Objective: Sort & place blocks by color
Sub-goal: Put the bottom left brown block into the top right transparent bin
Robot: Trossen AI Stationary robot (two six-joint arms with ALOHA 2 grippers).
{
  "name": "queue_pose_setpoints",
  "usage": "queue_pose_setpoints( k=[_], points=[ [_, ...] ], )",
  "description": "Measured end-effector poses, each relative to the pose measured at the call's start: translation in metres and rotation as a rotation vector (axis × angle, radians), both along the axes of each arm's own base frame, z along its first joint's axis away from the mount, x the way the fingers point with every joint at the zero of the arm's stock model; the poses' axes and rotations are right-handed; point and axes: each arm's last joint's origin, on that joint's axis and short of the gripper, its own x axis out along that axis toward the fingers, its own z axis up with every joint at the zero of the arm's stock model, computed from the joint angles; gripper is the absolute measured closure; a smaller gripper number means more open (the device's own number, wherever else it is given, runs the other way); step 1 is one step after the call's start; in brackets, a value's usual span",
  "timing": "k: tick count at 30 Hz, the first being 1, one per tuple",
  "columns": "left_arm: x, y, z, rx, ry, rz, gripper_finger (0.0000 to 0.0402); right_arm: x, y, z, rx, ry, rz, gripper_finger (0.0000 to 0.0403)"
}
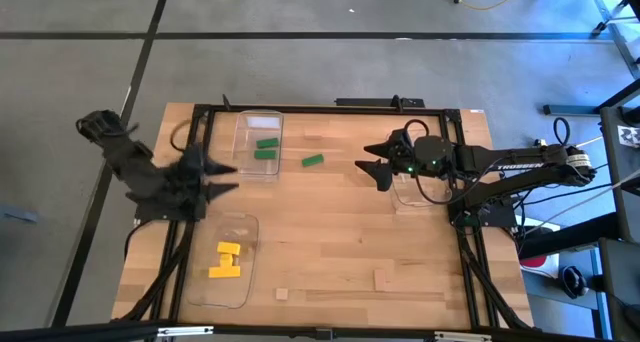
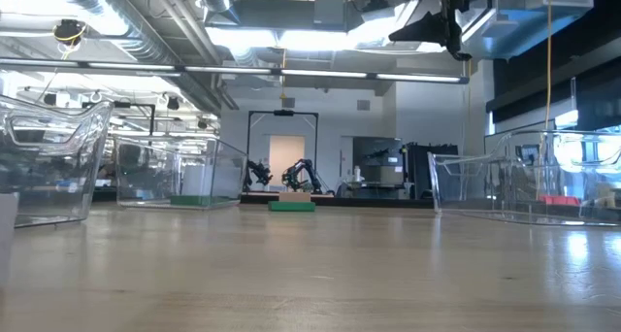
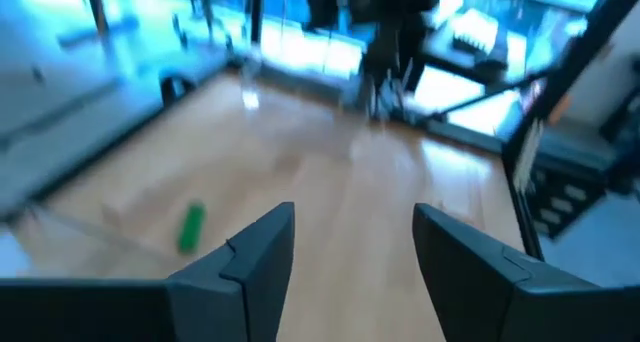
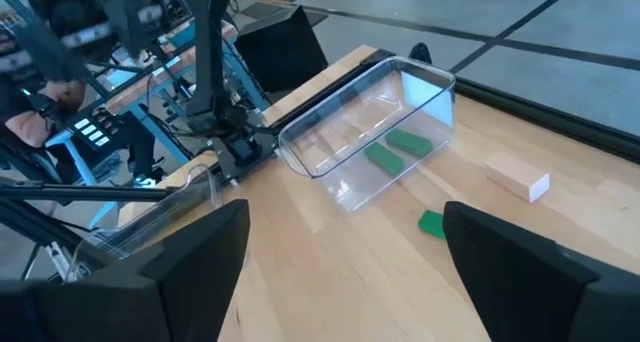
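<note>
Hovering above the table [image 1: 340, 232], the left gripper [image 1: 228, 177] and right gripper [image 1: 368, 169] face each other, both with fingers apart and empty. Between them lies a loose green block [image 1: 313, 161], long axis slightly tilted from their line, nearer the right gripper. Two green blocks [image 1: 266, 148] sit in the clear tray [image 1: 244, 142] beside the left gripper; yellow blocks [image 1: 227, 261] lie in another tray [image 1: 200, 282].

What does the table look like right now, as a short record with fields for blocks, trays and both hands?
Green blocks in tray: two, in the clear tray at the far left
Loose green block: one, on the wood beside that tray
Yellow blocks: in the near-left tray, touching
Tan cubes: two near the front edge
Left hand: open, empty, above the table's left side
Right hand: open, empty, near the loose green block
</note>
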Motion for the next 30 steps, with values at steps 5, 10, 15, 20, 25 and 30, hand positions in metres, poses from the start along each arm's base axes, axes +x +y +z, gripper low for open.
queue_pose_setpoints(
  k=[5, 10, 15, 20, 25, 30],
  points=[
    [-0.009, 0.021, 0.02, 0.077, -0.139, 0.017, 0.0207, 0.0, 0.0, 0.0, 0.002, -0.004, 0.001, 0.0067],
    [-0.004, 0.033, 0.034, 0.104, -0.252, 0.025, 0.0207, 0.0, 0.0, 0.0, -0.004, -0.001, 0.002, 0.0067],
    [0.016, 0.041, 0.037, 0.101, -0.28, 0.037, 0.0207, 0.0, 0.0, -0.001, -0.042, 0.027, 0.026, 0.0067],
    [0.061, 0.05, 0.035, 0.073, -0.297, -0.051, 0.0207, -0.001, -0.004, -0.003, -0.073, 0.061, 0.081, 0.0067],
    [0.086, 0.068, 0.029, 0.051, -0.292, -0.024, 0.0207, -0.003, -0.016, -0.006, -0.084, 0.097, 0.131, 0.0067],
    [0.09, 0.075, 0.025, 0.034, -0.277, 0.019, 0.0207, -0.005, -0.033, -0.005, -0.1, 0.094, 0.082, 0.0067]
  ],
)
